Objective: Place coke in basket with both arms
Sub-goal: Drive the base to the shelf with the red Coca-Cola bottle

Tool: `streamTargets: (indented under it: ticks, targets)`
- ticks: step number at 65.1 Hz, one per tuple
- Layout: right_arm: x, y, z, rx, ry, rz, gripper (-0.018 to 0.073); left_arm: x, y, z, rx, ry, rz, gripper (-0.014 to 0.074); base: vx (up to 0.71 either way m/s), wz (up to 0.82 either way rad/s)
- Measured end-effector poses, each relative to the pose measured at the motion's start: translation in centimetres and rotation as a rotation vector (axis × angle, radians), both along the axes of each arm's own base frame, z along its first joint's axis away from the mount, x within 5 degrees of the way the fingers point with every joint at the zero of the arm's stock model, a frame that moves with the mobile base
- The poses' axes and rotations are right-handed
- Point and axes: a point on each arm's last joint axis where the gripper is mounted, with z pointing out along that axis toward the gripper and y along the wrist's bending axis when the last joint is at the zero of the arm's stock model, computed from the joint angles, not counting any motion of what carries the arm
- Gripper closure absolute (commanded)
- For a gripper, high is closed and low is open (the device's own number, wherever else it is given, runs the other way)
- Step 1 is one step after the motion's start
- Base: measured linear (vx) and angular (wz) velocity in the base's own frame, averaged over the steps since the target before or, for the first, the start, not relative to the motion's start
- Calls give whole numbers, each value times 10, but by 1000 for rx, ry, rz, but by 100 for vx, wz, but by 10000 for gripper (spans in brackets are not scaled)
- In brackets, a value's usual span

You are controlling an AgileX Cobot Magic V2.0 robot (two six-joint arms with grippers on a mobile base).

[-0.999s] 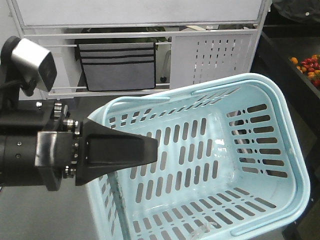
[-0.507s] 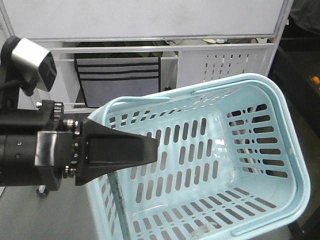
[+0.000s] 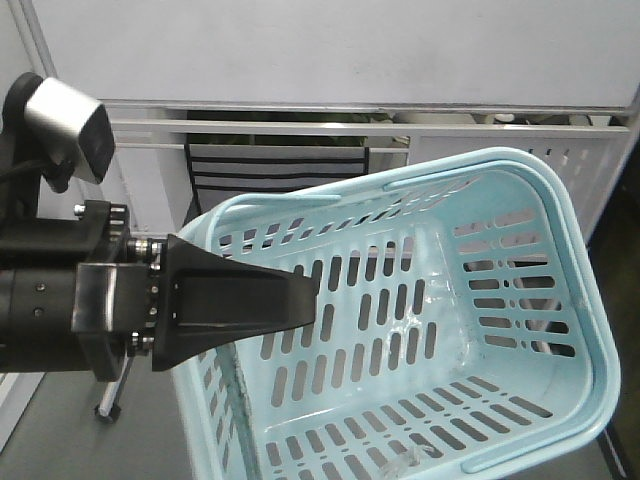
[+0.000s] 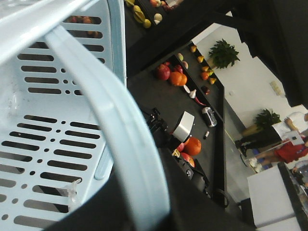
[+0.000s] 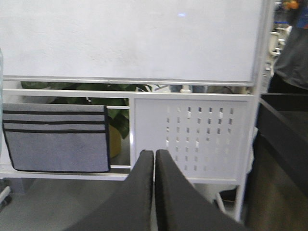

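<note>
The left arm (image 3: pixel 45 310) reaches in level from the left edge of the front view, with a silver-grey camera box (image 3: pixel 68 118) perched above its wrist. Its left claw (image 3: pixel 312 292) tapers to a blunt tip that points right and lies across the near-left rim of the basket (image 3: pixel 596 340). The jaws show side-on as one black wedge, and they pinch the rim, though I cannot tell how far apart they stand. The basket spreads to the right of the tip and below it, tilted, with its open mouth turned up toward the camera. Above and beyond the tip, a striped grey pocket organiser (image 3: pixel 275 170) hangs under a whiteboard (image 3: pixel 330 50).

From the left wrist, a pale blue band of the basket's rim or handle runs diagonally close past the lens. To its right, fruit (image 4: pixel 175 77) lies on a dark counter (image 4: pixel 144 91).

The right claw (image 5: pixel 154 153) points straight ahead at a white perforated panel (image 5: pixel 192 139). Its two fingers are pressed together with only a hairline seam between them, and they hold nothing.
</note>
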Motion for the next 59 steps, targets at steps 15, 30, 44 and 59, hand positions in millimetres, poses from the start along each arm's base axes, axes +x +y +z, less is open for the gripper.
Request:
streamTargets:
  ticks: [15,30,44,59]
  targets:
    - [0,0,0,0,0,0,564,0,0,0,0,0,0,603,28,41]
    - [0,0,0,0,0,0,564,0,0,0,0,0,0,603,24,54]
    - [0,0,0,0,0,0,564,0,0,0,0,0,1,603,19,58]
    - [0,0,0,0,0,0,564,0,0,0,0,0,1,603,15,57]
